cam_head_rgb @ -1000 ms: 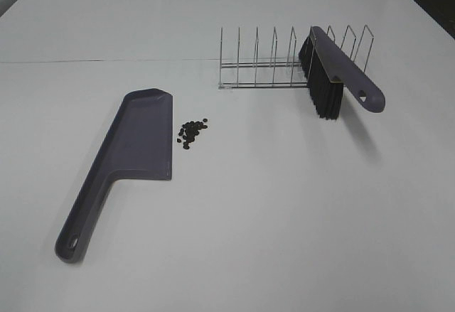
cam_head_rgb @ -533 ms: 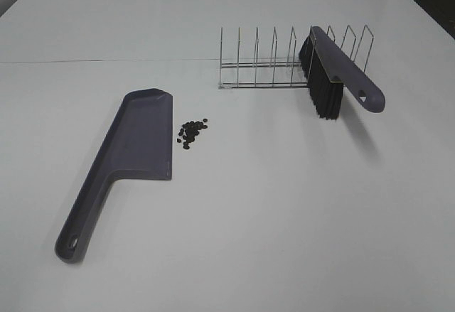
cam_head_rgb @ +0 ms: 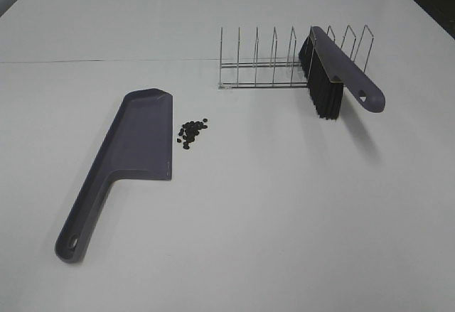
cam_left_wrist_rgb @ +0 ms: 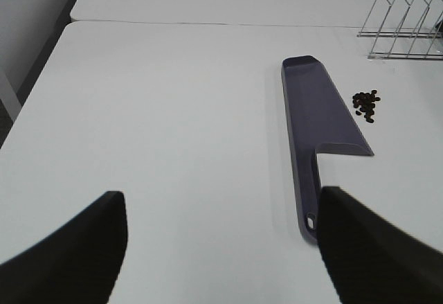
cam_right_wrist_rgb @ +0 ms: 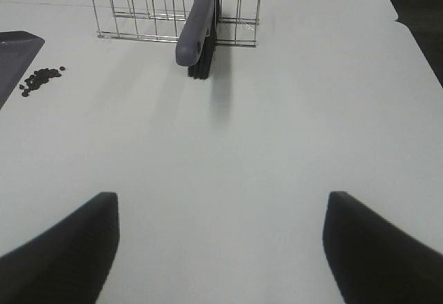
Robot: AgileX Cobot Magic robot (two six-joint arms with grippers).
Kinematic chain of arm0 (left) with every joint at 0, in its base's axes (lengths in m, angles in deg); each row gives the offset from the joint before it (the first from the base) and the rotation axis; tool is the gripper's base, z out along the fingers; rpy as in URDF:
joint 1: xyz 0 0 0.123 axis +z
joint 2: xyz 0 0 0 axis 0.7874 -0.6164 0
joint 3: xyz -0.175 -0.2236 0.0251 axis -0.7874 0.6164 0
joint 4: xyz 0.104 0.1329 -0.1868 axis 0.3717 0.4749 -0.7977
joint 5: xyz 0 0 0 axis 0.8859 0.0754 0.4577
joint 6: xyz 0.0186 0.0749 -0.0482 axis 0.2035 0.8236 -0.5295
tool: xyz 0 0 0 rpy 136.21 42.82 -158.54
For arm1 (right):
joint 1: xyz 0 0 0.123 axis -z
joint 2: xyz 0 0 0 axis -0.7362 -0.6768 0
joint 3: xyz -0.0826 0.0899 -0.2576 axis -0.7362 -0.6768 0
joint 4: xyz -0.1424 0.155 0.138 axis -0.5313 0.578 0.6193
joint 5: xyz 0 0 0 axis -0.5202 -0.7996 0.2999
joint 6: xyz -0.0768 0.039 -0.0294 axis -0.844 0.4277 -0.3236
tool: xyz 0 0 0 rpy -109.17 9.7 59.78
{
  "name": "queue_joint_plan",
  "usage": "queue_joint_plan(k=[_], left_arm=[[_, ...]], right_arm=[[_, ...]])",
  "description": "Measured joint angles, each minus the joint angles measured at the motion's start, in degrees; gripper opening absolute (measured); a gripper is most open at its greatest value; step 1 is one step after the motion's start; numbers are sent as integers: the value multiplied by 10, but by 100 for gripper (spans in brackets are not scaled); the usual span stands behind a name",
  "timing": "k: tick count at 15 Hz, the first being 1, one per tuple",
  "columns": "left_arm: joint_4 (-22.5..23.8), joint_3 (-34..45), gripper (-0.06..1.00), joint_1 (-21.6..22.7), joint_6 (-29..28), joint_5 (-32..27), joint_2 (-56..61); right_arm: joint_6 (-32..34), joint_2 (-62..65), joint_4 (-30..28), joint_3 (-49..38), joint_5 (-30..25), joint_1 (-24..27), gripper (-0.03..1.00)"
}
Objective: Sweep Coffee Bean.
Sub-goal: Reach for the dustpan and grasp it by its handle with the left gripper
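Observation:
A small heap of dark coffee beans [cam_head_rgb: 191, 133] lies on the white table just right of the purple-grey dustpan [cam_head_rgb: 124, 159], whose handle points toward the near edge. The beans [cam_left_wrist_rgb: 365, 103] and dustpan [cam_left_wrist_rgb: 320, 120] also show in the left wrist view, ahead of my left gripper [cam_left_wrist_rgb: 221, 245], which is open and holds nothing. A purple brush [cam_head_rgb: 334, 77] with black bristles stands in the wire rack [cam_head_rgb: 277, 60]. My right gripper [cam_right_wrist_rgb: 221, 245] is open and empty, well short of the brush [cam_right_wrist_rgb: 199, 27]. Neither gripper shows in the high view.
The wire rack [cam_right_wrist_rgb: 173, 10] stands at the back right of the table. A seam [cam_head_rgb: 106, 61] runs across the tabletop behind the dustpan. The table's left edge [cam_left_wrist_rgb: 38, 89] drops off beside the left gripper.

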Motion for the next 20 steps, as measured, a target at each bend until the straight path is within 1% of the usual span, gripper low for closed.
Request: queue_joint_plan(k=[20], left_arm=[[0,0,71,0,0,0,0]], right_arm=[[0,0,0,0,0,0,71]])
